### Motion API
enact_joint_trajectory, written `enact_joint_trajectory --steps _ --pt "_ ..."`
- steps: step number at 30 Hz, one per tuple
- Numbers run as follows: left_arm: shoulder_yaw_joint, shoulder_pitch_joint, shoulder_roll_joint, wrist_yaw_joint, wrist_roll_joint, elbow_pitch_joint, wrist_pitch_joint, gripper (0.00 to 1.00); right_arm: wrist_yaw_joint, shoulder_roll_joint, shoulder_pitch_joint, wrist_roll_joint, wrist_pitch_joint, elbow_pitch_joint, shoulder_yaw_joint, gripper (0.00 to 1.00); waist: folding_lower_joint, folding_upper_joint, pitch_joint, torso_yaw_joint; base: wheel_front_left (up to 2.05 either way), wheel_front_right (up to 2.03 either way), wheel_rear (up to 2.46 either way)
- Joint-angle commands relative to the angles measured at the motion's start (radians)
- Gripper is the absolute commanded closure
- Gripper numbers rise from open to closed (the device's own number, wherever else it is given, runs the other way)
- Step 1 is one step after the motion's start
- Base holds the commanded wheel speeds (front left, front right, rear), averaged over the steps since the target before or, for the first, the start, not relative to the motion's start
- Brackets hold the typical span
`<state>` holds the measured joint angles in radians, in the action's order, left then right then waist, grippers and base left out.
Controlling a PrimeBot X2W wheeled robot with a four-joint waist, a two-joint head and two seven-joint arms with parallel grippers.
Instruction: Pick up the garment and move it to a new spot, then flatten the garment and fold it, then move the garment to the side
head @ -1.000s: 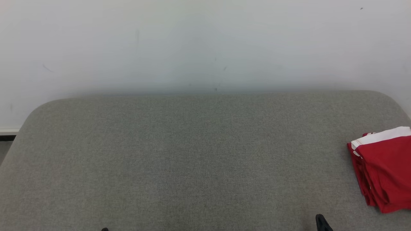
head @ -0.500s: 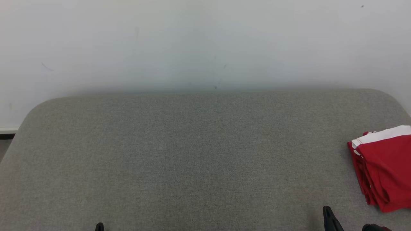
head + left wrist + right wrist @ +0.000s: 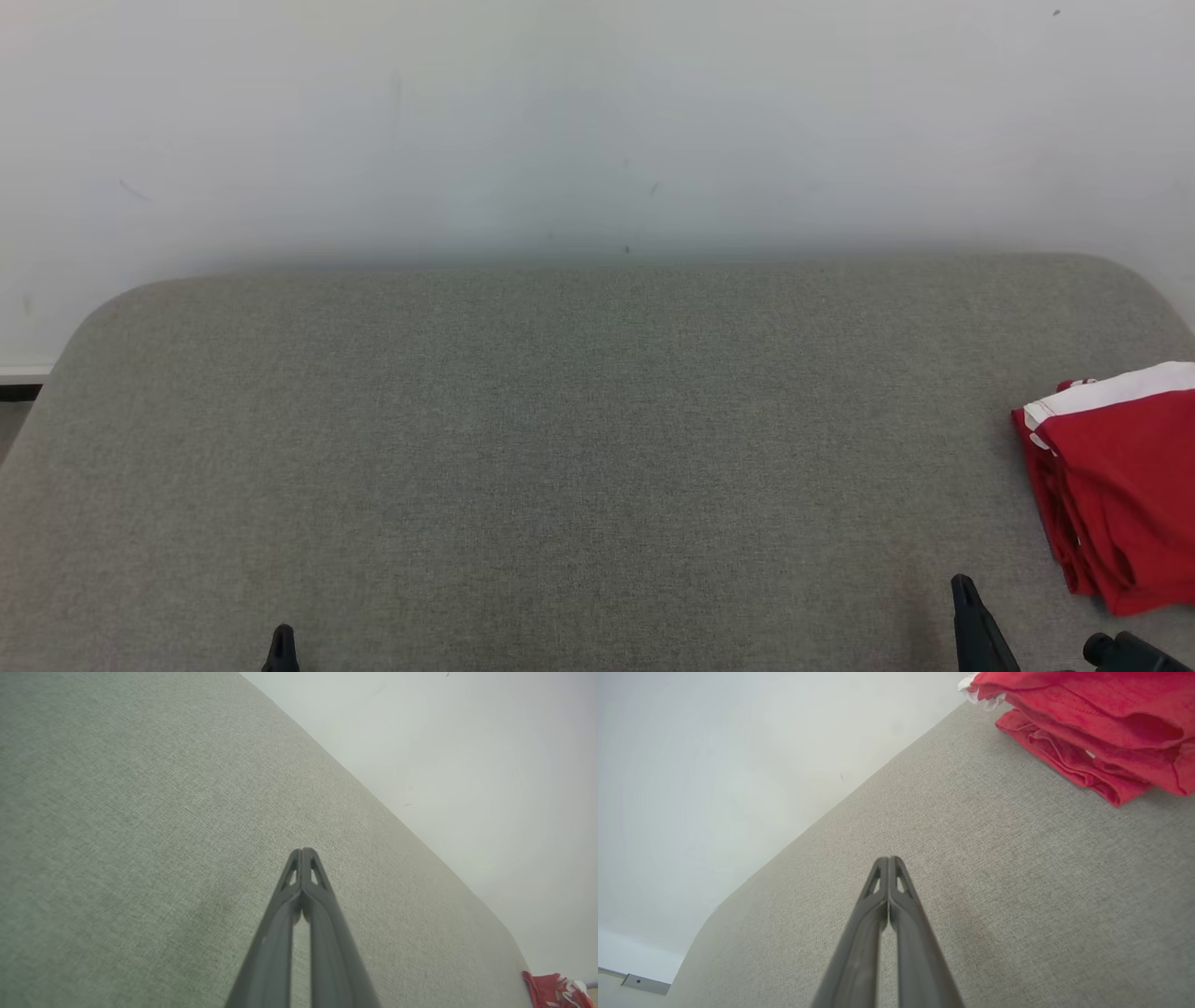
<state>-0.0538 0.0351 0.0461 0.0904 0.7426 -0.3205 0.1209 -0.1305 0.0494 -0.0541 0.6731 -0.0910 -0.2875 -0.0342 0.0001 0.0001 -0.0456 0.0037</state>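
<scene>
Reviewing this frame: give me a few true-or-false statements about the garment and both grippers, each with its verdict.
1. The red garment lies folded at the robot's right end of the grey surface. True.
2. The right gripper holds the garment. False: it is shut on nothing, apart from the cloth.
3. The left gripper is open. False: its fingers meet at the tips.
4. The garment has a white band along its far edge. True.

No readable txt, labels, brand marks or nos. on red garment (image 3: 1120,495), grey pad (image 3: 560,448) or wall (image 3: 560,121).
</scene>
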Motion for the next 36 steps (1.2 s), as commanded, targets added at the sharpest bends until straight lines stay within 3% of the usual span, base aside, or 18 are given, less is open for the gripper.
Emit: enact_joint_trajectory --steps 1,36 --pt "-0.007 -0.028 0.003 0.006 0.042 0.017 -0.010 1.00 0.000 0.001 0.027 0.045 0.008 0.015 -0.007 1.00 -0.0001 -0.0001 0.001 0.000 0.00 0.00 0.00" --pt "-0.034 -0.088 0.005 0.025 0.438 0.047 -0.119 1.00 0.000 0.001 0.096 0.474 0.103 0.031 -0.043 1.00 -0.0001 -0.0001 0.019 -0.001 0.00 0.00 0.00"
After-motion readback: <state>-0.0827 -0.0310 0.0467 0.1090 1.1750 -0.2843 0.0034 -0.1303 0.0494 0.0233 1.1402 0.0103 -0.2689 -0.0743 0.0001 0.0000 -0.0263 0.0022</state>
